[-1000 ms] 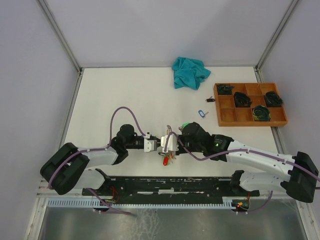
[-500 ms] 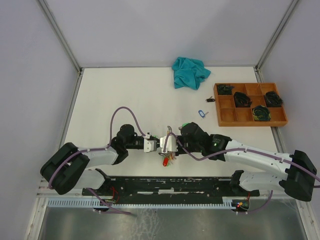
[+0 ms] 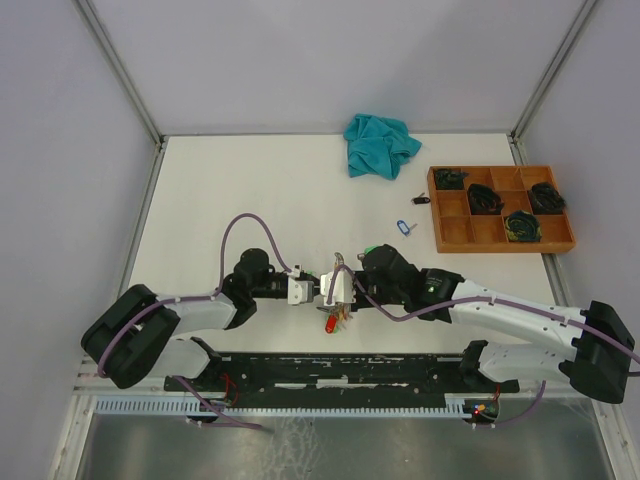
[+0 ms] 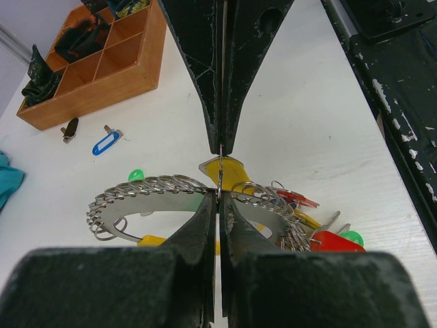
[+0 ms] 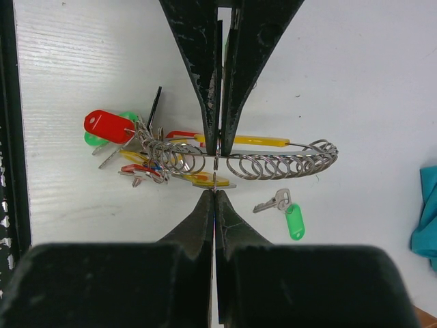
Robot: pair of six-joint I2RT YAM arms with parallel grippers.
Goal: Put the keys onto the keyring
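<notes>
My left gripper (image 4: 218, 197) and right gripper (image 5: 214, 191) meet tip to tip near the table's front edge. The left gripper (image 5: 218, 154) is shut on the thin wire of the keyring (image 5: 280, 164), which arcs sideways and carries a row of split loops. The right gripper (image 4: 222, 147) is shut on the small loop of a yellow-tagged key (image 5: 213, 181), right beside the wire. Several keys with red (image 5: 106, 125), yellow and green tags hang bunched at one end of the ring. A green-tagged key (image 5: 293, 220) lies loose on the table. A blue-tagged key (image 3: 404, 226) lies near the tray.
A wooden compartment tray (image 3: 440, 225) with dark items stands at the right. A small black item (image 3: 421, 199) lies beside it. At the back lies a teal cloth (image 3: 380, 145). The black base rail (image 3: 340, 368) runs just in front of the grippers.
The right arm has barely moved. Both grips are unchanged.
</notes>
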